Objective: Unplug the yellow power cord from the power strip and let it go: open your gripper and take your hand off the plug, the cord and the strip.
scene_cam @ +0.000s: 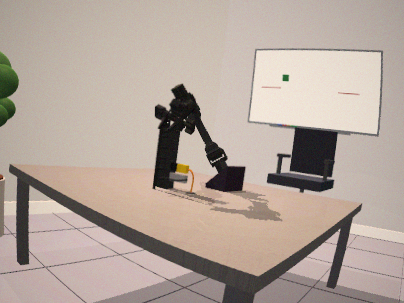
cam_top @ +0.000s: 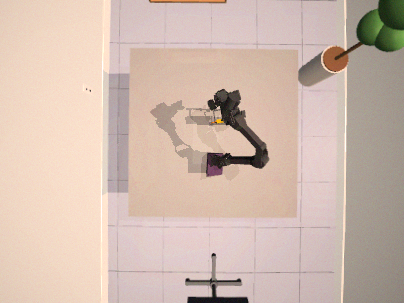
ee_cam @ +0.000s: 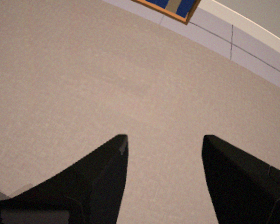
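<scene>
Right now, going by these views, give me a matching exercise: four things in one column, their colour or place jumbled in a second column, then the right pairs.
Column one:
1. plug
2. arm base
3. whiteboard
4. plant

Column two:
A. behind the chair, off the table
B. in a pot on the floor
C. yellow, on the side of the black strip
D. dark purple, on the table

Pairs: 1-C, 2-D, 3-A, 4-B.

Desk (scene_cam: 125,204) below the gripper (ee_cam: 164,185): matt, smooth, pale wood-look top with darker edge and legs; gripper fingers: matt black, plastic-looking; plug (scene_cam: 183,168) beside it: matt yellow; floor (scene_cam: 60,274) tiles: smooth, faintly glossy.
</scene>
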